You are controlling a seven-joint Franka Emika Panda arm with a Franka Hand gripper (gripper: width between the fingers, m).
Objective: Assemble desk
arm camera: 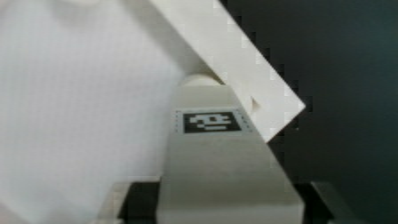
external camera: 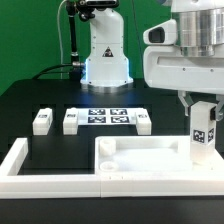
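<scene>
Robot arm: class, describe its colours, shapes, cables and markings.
The arm has smooth, rounded white shells with a blue glow at its base and black cables beside it. The gripper is a boxy white-and-grey block with dark fingers. A warning triangle is visible on the arm.

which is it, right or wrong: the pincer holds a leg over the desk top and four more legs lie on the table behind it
Wrong in the count: the exterior view shows three legs lying on the table behind it, not four. The rest holds: the pincer holds a leg over the desk top.
</scene>
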